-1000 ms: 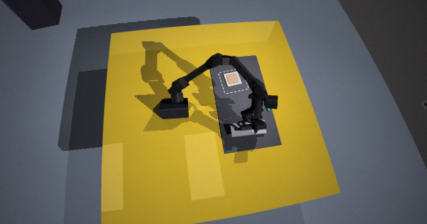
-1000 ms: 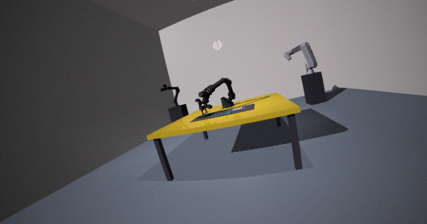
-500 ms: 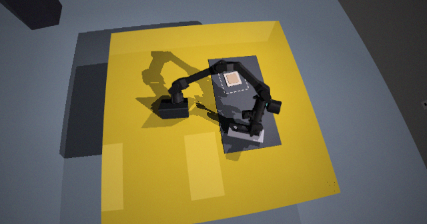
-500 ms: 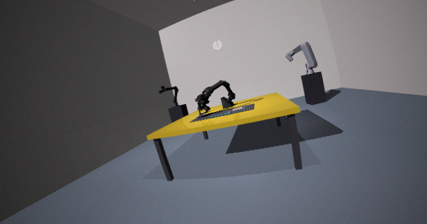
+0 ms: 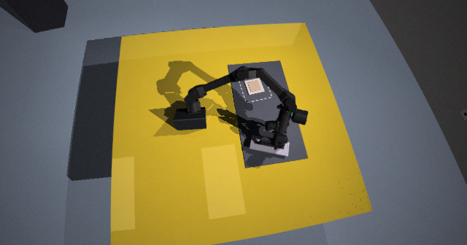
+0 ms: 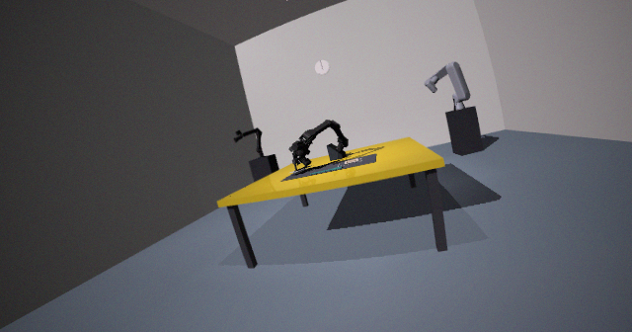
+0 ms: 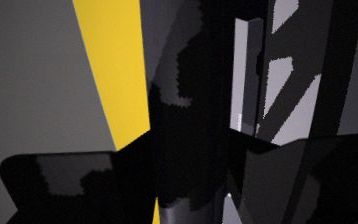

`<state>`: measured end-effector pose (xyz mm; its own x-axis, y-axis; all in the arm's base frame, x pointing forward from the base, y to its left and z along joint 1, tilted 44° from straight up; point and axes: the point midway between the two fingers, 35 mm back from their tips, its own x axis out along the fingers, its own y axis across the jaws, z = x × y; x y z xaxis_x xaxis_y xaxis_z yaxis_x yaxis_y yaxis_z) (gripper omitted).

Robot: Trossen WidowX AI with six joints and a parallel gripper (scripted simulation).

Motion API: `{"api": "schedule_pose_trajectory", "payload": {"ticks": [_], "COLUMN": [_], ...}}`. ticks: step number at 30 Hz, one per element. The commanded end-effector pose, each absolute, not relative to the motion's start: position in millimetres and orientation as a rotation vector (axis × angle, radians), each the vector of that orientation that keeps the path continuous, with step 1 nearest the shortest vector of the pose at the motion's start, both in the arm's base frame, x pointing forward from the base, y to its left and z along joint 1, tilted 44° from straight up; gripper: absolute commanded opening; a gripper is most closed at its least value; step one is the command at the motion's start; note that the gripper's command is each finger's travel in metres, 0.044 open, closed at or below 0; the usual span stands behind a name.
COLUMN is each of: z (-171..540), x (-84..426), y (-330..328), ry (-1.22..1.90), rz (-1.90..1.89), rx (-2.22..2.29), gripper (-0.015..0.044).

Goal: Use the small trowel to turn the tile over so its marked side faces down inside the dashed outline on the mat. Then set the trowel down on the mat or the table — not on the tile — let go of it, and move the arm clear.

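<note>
The square tile lies flat on the dark mat inside the white dashed outline, near its far edge, with a tan face and pale border up. My gripper is low over the near end of the mat, well away from the tile. It is shut on the small trowel, whose dark handle runs up between the fingers. The trowel's pale grey blade lies at the mat under the gripper, partly hidden by the wrist and in shadow.
The mat lies on a yellow table. The arm's base stands left of the mat. A thin teal strip shows along the mat. A dark block stands beside the table; two other arms stand far off.
</note>
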<state>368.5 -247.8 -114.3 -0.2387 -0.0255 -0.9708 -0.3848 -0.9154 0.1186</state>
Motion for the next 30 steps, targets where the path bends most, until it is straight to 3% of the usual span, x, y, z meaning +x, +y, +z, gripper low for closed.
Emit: {"api": "schedule_pose_trajectory", "payload": {"ticks": [1, 15, 26, 30], "z": [-118, -132, -132, -132], "x": [367, 371, 371, 371], "y": [-248, -235, -235, -235], "ry": [0.515, 0.514, 0.514, 0.514], "rz": [2.249, 2.248, 2.248, 2.248], "rx": [-1.77, -1.77, -1.77, -1.77], "gripper": [0.0, 0.0, 0.0289, 0.03]}}
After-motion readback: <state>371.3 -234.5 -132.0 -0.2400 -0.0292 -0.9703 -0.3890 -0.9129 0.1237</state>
